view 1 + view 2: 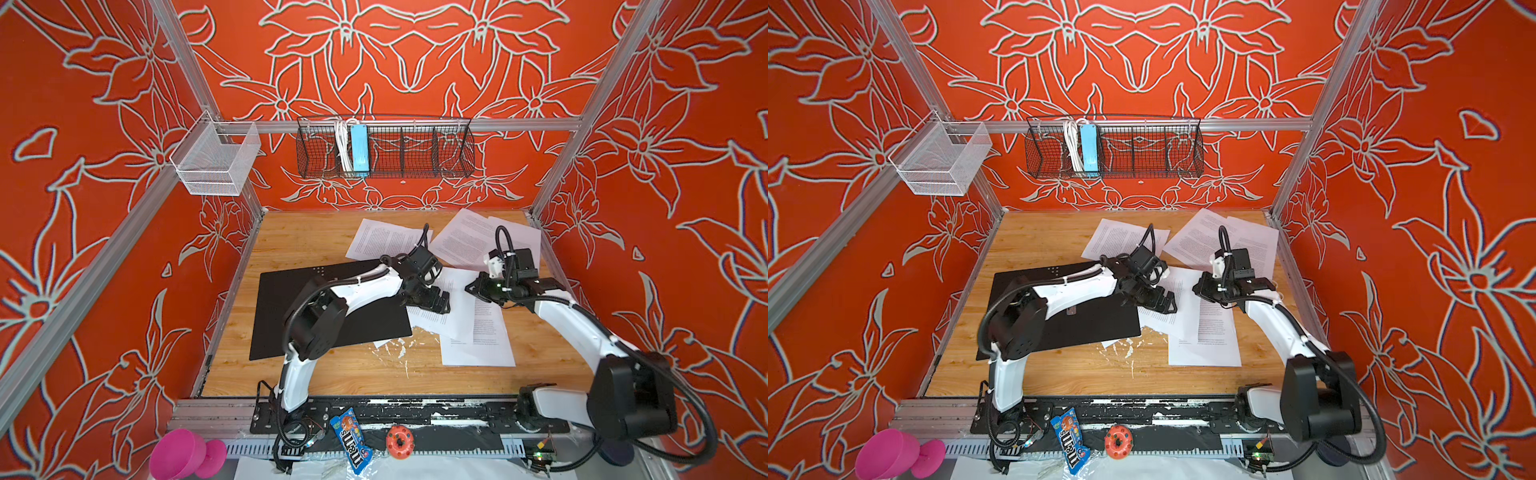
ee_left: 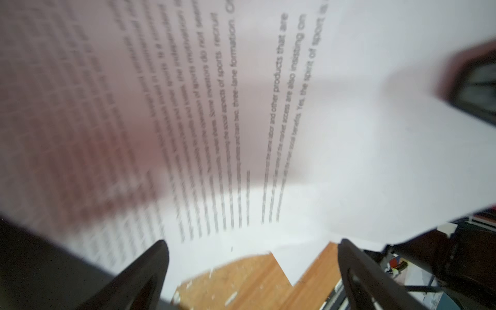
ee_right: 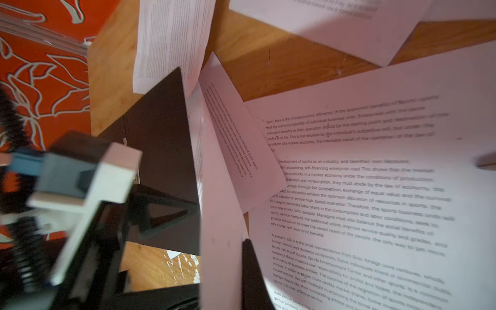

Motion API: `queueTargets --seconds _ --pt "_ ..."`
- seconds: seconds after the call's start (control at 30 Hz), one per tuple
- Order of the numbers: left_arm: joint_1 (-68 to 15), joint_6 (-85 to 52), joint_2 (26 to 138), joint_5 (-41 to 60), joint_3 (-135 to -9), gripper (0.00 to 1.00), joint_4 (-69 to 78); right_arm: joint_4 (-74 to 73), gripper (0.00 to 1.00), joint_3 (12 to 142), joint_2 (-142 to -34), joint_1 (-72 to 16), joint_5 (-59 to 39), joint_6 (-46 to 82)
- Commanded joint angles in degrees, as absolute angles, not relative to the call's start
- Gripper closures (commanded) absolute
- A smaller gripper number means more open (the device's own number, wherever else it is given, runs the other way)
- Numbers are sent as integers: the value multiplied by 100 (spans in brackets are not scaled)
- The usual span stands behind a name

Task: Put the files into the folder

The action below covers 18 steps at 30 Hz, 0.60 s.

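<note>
Right gripper (image 3: 236, 263): black two-finger pincer clenched on one curling white printed paper sheet (image 3: 217, 228).
Left gripper (image 1: 434, 301): spread wide, empty, alongside.
Folder (image 1: 374, 322): thin matte-black, open, on the left.
Other files (image 1: 465, 239): loose on wooden tabletop (image 1: 299, 241).
Advice: drag low, slowly; thin paper likely buckles.

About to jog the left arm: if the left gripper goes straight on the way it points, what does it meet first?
Most likely the printed sheet right ahead of the open left gripper; the wooden table lies beyond. Depth is unclear.
</note>
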<state>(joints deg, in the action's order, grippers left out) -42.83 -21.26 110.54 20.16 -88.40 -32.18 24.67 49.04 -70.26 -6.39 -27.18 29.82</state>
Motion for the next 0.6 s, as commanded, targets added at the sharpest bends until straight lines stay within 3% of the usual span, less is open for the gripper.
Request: queueTargets --seconds 0.0,0.13,0.27,0.57 --pt "-4157 -2254 9917 1174 -8979 2 -3699 2696 100 5251 -6481 -651 -2084 3291" --pt "-3827 -2404 8811 500 -8106 2 -3685 2602 100 5582 -6191 -927 -1903 3546" --pt "-3247 -2564 7757 350 -7053 2 -3625 2350 100 6162 -6339 -1757 -1600 3701" --pt "-2541 -2412 6320 342 -6235 2 -4092 1345 100 7603 -7644 -2885 -1150 4367"
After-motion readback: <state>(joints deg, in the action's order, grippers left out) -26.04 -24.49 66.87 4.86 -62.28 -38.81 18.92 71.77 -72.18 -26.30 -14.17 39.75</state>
